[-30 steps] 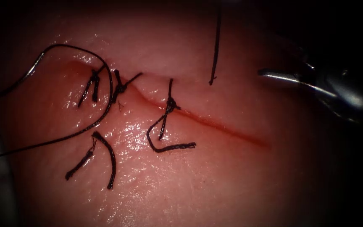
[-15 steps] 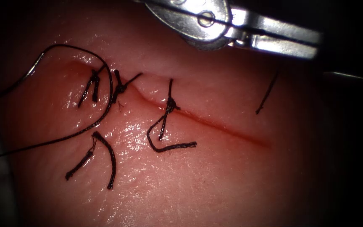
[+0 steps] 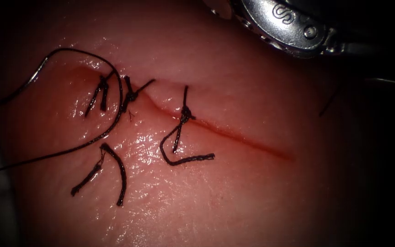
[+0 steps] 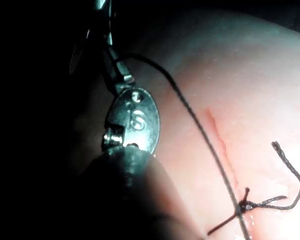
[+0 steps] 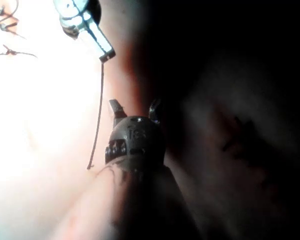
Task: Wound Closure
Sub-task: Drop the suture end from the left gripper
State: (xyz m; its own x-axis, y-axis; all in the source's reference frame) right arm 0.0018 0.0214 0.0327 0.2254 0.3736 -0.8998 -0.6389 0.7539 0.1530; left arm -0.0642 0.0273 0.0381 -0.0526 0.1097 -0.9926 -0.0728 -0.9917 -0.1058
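Over the far right edge of the tissue (image 3: 234,196), the left end effector (image 5: 104,50) is clenched on a strand of thread (image 5: 97,115). The strand hangs from its jaw tips to a free end above the tissue surface, right of the cut (image 3: 248,139).

Right end effector (image 5: 135,107): jaws parted, grasping nothing, just beside the hanging strand and not touching it.

Cut: runs from the upper left down towards the right edge of the tissue. Two knots sit on it, the left knot (image 3: 131,96) near its upper end and the second knot (image 3: 186,113) further along. Right of the second knot the cut lies unstitched, with red fluid (image 3: 270,150) along its line.

Loose material: a long loop of thread (image 3: 110,119) lies on the tissue at its left edge, curving round the left knot. Two cut ends of thread (image 3: 115,169) lie on the near side of the cut, below that knot.

Needle: I cannot tell where it is. Neither end effector holds it.
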